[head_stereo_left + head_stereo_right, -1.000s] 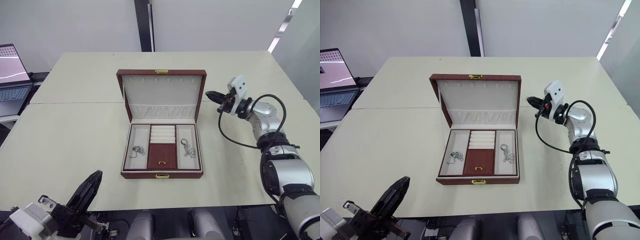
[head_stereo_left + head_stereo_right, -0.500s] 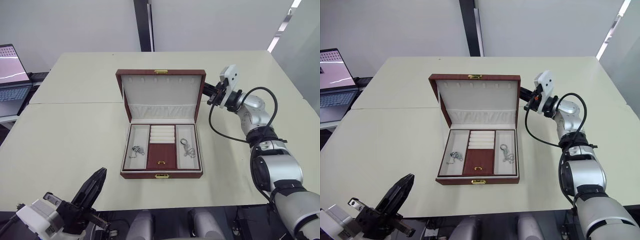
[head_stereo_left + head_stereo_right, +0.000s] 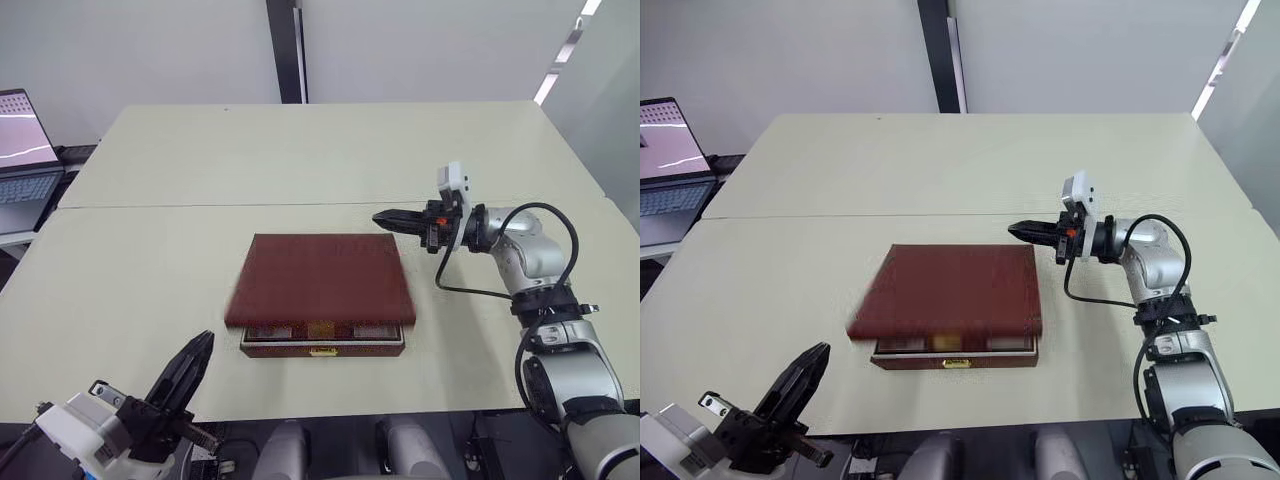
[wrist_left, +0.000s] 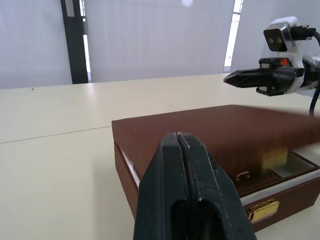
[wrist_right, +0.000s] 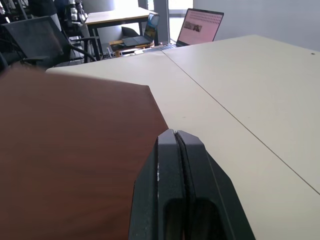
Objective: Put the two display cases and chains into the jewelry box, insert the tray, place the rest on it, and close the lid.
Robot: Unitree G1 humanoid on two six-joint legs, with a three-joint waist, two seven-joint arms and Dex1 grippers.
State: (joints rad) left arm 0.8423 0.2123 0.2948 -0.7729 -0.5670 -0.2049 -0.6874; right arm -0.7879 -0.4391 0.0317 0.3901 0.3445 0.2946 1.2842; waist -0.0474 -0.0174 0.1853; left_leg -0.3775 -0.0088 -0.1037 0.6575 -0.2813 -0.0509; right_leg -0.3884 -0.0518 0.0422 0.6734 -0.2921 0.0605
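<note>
The jewelry box (image 3: pixel 322 348) sits mid-table with its gold clasp facing me. Its reddish-brown lid (image 3: pixel 322 278) lies almost flat over it, blurred, with a thin gap left along the front. Through that gap the left wrist view shows the tray (image 4: pixel 300 162) with its gold knob (image 4: pixel 243 175). The display cases and chains are hidden under the lid. My right gripper (image 3: pixel 380 217) is shut and empty, pointing left just above the lid's back right corner. Above the table's front part, left of the box, my left gripper (image 3: pixel 203 345) is shut and empty.
An open laptop (image 3: pixel 25 150) stands on a side desk at the far left. A seam (image 3: pixel 150 206) crosses the pale table behind the box. The right wrist view shows chairs (image 5: pixel 45 35) and another desk beyond the table.
The lid has swung down from upright to nearly flat on the box. My right gripper came from behind the lid's right edge to the box's back right corner. The left gripper barely moved.
</note>
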